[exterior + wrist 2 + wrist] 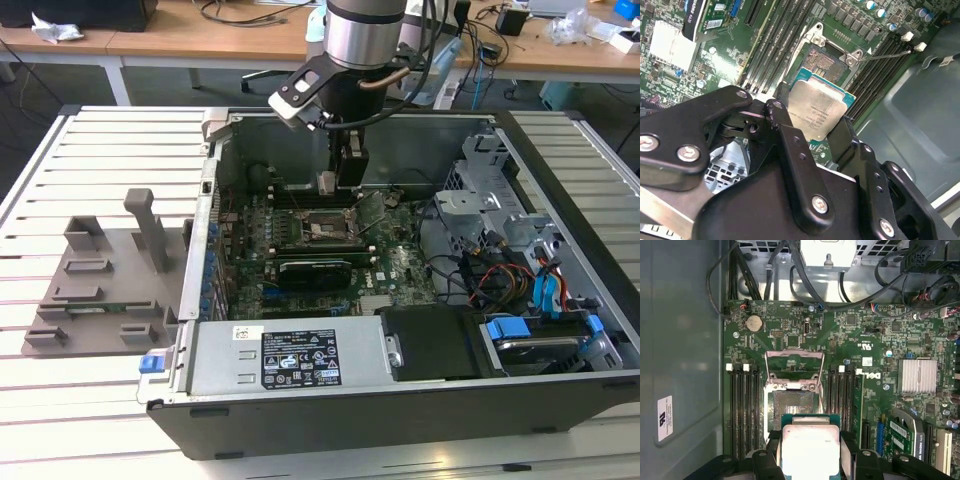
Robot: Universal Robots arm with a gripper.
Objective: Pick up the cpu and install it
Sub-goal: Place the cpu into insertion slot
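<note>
One hand [345,170]: clenched on the cpu [810,447], its fingers pressing two opposite edges.
Place of the cpu: inside the open computer case [300,400], held above the motherboard [860,340], near the open socket [792,407], not seated in it.
Socket frame [794,362]: flipped up.
Holder tray [100,290]: on the counter [60,400], at the exterior view's left of the case.

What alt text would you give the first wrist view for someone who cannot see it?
The gripper clamps the cpu, a silver-topped square chip, by its edges. Beyond it the green motherboard shows the open socket, its metal frame flipped up, between rows of black memory slots.
</note>
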